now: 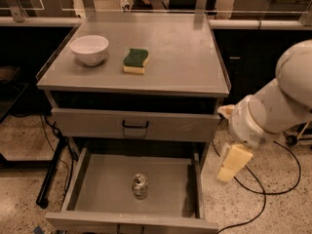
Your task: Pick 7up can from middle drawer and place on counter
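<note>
- The room is a workshop with a speckled stone floor [19,145] and dark benches behind. A grey drawer cabinet stands in the middle, seen from above and in front.
- On the left of the counter [185,57] sits a white bowl [89,49], upright and close to the left edge. A green-and-yellow sponge [136,61] lies just beside it, apart from it.
- These two fill the left half, so the right half of the counter is bare metal. That side is also nearest the arm, so it is probably the easier place to set a can down. The thin raised edge there calls for a lift over it, not a slide.
- Below the counter, a shut drawer front [161,126] with a black handle [135,125] overhangs the rear of the drawer beneath.
- The middle drawer [97,179] is pulled well out toward the camera, which leaves its floor open from above.
- The 7up can [139,186] stands upright near the middle of that floor, silver top and tab upward. It is well apart from both low side walls, with room on either side, so a straight descent from above looks workable.
- To the right, outside the drawer's right wall, the gripper [234,162] hangs low beside the cabinet from the bulky white arm [273,111]. It holds nothing, and whether it is open or closed cannot be told.
- To reach the can it must clear that wall and stay forward of the shut front above.
- A black cable [263,189] loops on the floor under the arm, a possible snag.
</note>
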Action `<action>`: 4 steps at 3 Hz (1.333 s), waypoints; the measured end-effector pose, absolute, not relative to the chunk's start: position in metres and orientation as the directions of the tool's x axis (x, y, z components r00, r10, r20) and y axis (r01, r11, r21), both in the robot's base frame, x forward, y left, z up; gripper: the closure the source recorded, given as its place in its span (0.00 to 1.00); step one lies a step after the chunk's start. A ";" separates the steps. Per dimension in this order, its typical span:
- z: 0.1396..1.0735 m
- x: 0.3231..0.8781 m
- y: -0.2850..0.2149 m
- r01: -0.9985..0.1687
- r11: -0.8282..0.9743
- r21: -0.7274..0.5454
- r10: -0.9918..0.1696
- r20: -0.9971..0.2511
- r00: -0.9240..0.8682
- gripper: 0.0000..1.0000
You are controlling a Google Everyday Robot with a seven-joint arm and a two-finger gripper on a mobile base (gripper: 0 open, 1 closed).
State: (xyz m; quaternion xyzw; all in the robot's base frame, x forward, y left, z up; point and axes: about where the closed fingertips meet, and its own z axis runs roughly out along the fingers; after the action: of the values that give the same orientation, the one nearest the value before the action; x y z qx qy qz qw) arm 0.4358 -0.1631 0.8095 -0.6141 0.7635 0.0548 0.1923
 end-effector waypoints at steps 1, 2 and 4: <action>0.755 0.430 -0.140 -0.969 0.232 -0.087 -0.884 -0.434 -0.173 0.00; 0.755 0.430 -0.140 -0.969 0.232 -0.087 -0.884 -0.434 -0.173 0.00; 0.634 0.430 -0.091 -0.972 0.231 0.050 -0.825 -0.519 -0.223 0.00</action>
State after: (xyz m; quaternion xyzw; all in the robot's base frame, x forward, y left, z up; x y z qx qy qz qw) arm 0.4302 -0.0909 0.6339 -0.5914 0.7594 0.1865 0.1968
